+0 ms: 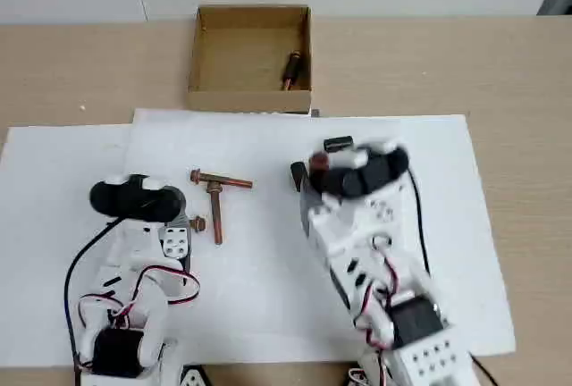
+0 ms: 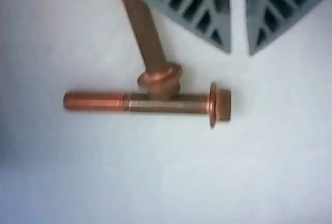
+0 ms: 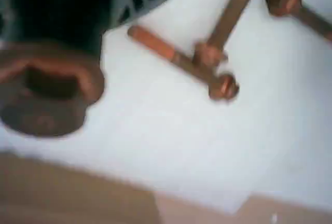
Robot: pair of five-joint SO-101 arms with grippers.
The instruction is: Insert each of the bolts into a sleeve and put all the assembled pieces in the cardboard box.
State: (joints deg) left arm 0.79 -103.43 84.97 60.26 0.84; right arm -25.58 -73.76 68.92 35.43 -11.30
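Nearest the lens: a copper bolt's flanged head, its shank in a black sleeve, held above the white paper (image 1: 447,225) by the right hand (image 1: 311,170), which was closed on it. Left hand (image 2: 239,46): jaws parted by a narrow gap with nothing between them, poised just beside the loose bolts. First bolt (image 2: 155,102): lay flat across the paper. Second bolt (image 2: 148,37): lay at right angles to the first, its head touching the first bolt's shank and its own shank running beneath a jaw of the left hand. Third bolt (image 1: 197,223): lay apart from the pair, just beside the left hand. We judged the step in hand to be carrying the held piece to the cardboard box. To do it well, we would have the right hand stay closed on the piece until it was over the box. It should lower the piece inside before opening. Cardboard box (image 1: 250,100): stood on the bench (image 1: 518,91) at the paper's far edge, with one assembled piece (image 1: 291,68) by the wall on the right arm's side. In the way: the touching pair, likely to be nudged together, and the third bolt, close under the left arm.
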